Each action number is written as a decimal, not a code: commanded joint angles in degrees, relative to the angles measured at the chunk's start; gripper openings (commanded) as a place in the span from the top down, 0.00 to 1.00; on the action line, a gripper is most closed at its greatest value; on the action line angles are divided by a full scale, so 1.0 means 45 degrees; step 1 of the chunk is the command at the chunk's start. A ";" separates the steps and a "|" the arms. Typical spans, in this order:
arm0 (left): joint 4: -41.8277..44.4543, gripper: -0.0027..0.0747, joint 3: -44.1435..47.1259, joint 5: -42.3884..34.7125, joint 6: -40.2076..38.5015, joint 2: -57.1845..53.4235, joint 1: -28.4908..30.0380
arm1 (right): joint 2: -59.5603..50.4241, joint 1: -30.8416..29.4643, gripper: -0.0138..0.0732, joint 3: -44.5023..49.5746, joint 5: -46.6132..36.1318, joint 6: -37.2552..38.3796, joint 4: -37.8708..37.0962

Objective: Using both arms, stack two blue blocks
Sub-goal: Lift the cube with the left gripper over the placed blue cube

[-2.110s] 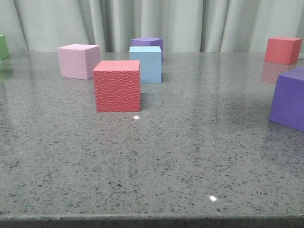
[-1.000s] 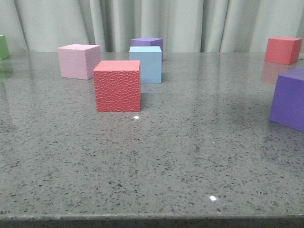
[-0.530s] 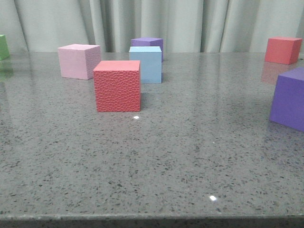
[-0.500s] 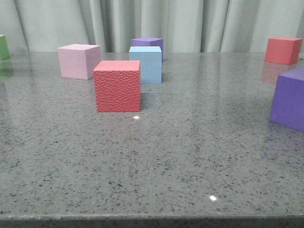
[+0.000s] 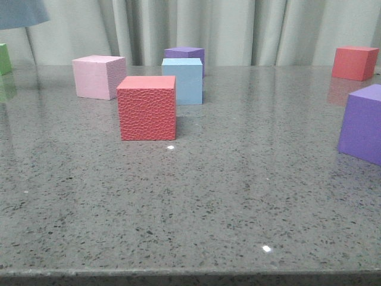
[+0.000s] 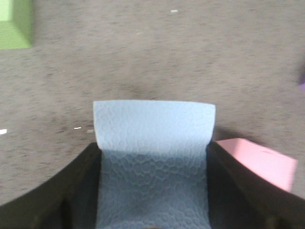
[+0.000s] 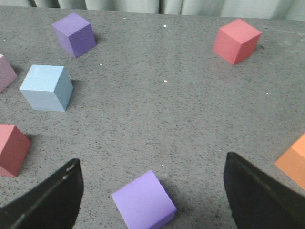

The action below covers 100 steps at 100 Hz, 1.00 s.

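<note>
The left claw (image 6: 152,200) pinched one pale sky-blue foam cube (image 6: 153,143) between its dark fingers (image 6: 71,191), lifted above the speckled grey stone counter (image 5: 238,196); in the front view only that cube's lower edge showed at the upper left corner. The second pale sky-blue foam cube (image 5: 182,80) stood on the counter behind a red textured cube (image 5: 147,108), left of centre. The right claw (image 7: 152,200) hung spread and empty over a purple cube (image 7: 143,200).

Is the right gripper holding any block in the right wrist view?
No, the right gripper is open and empty above the table, with a purple cube lying on the table between its fingers.
</note>
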 commanded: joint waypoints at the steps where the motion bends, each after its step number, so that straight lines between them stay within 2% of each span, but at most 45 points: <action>1: -0.0184 0.70 -0.0482 -0.0290 -0.0491 -0.0712 -0.0721 | -0.0694 -0.0024 0.15 0.0138 -0.0649 0.0265 -0.0828; 27: 0.0017 0.70 -0.0482 -0.0535 -0.1979 -0.0712 -0.2695 | -0.1550 -0.0024 0.15 0.0649 -0.0381 0.0415 -0.0863; 53: 0.0134 0.70 -0.0482 -0.1506 -0.3157 -0.0609 -0.4463 | -0.1547 -0.0024 0.15 0.0649 -0.0190 0.0415 -0.0876; 100: 0.1220 0.70 -0.0482 -0.1876 -0.4695 -0.0172 -0.6075 | -0.1547 -0.0024 0.15 0.0649 0.0005 0.0415 -0.0915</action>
